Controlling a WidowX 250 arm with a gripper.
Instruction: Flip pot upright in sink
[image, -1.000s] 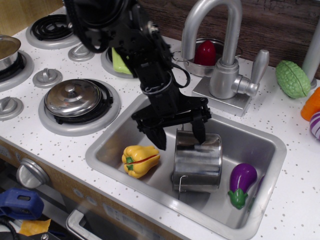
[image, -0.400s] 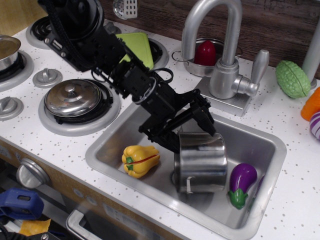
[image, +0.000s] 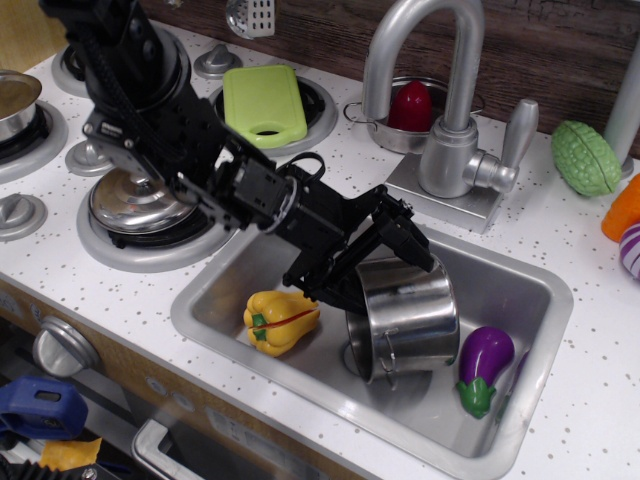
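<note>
Mid-flip: pincer (image: 385, 262) clamped on pot (image: 408, 318), tilted sideways in sink (image: 520, 275), mouth facing lower left. Next, likely: continue rotation until base seats, then release

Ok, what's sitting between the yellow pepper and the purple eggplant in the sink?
The pot, tilted and gripped by the gripper, lies between the yellow pepper and the eggplant in the sink, as the single camera view shows.
</note>
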